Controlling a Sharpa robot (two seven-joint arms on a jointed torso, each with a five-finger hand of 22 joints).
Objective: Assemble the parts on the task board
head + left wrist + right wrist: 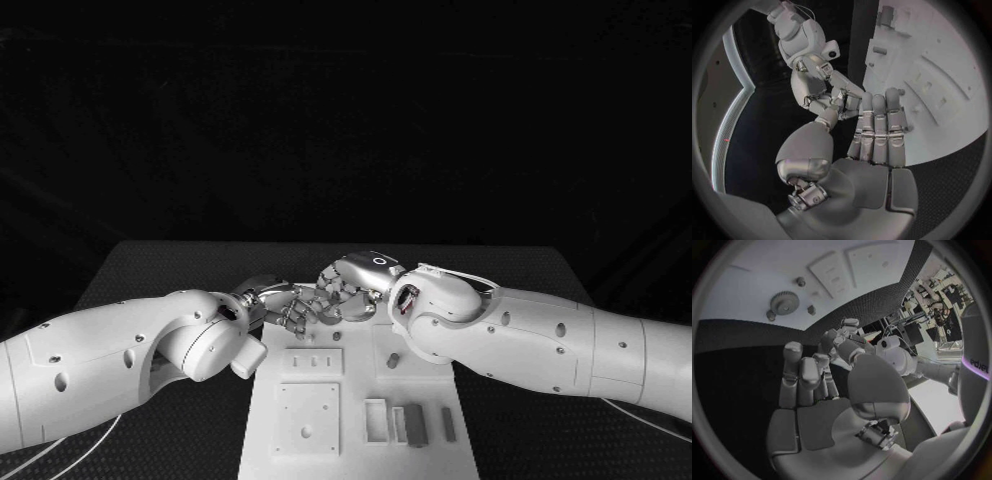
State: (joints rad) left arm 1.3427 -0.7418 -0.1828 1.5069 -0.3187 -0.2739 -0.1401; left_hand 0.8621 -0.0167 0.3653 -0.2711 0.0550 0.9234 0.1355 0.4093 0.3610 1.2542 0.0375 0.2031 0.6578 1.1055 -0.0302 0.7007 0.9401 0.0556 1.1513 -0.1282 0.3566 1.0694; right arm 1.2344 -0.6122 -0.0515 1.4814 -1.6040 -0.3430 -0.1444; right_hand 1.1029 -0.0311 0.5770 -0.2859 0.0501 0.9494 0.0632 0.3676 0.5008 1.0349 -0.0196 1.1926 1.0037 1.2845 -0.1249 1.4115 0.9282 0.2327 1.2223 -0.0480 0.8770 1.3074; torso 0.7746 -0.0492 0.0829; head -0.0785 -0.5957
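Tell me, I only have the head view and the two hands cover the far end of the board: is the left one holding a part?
Observer: No. The left wrist view shows the left hand with a bare palm, fingers straight, side by side.
Operator: And the right?
Observer: The right hand shows a bare palm too.
Operator: What's on the board's hidden end?
Observer: A gear lies flat on the task board, small pieces beside it.
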